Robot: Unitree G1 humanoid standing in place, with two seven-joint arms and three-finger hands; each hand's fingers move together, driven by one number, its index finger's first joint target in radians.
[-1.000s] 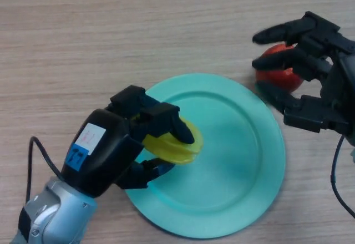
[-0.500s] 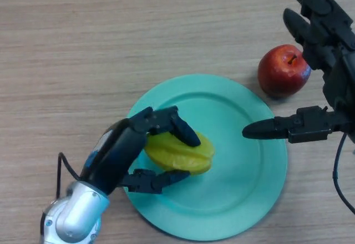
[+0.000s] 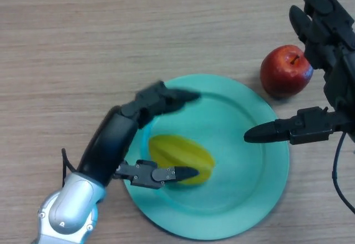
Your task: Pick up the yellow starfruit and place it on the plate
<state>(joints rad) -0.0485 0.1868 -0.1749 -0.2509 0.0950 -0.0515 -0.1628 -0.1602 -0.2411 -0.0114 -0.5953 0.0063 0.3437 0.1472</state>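
starfruit: the yellow starfruit [image 3: 181, 159] lay on its side on the plate [image 3: 244, 194], left of the plate's middle, resting on the plate surface

plate: teal, round, flat on the wooden desk [image 3: 83, 44]

left hand: the left hand [image 3: 141, 136] was partly open over the left part of the plate, fingers [image 3: 166, 97] straight above the fruit and thumb [image 3: 158, 173] out below it; it gripped nothing. The thumb tip sat at or against the fruit's lower edge; contact could not be settled from this view

right hand: the right hand [image 3: 324, 50] hung open at the right edge, one finger reaching over the plate's right rim, holding nothing

apple: a red apple [image 3: 286, 71] stood on the desk just beyond the plate's upper right rim, apart from the starfruit

task state: judged done as far as placement goes, with the fruit on the plate and released

handling: probably a light, stiff piece with a smooth, waxy skin and long ridges, so likely to slip or roll onto a neighbouring ridge if nudged

where to hold: best taken across the middle, fingers and thumb on opposite ridges, rather than by the tapered ends
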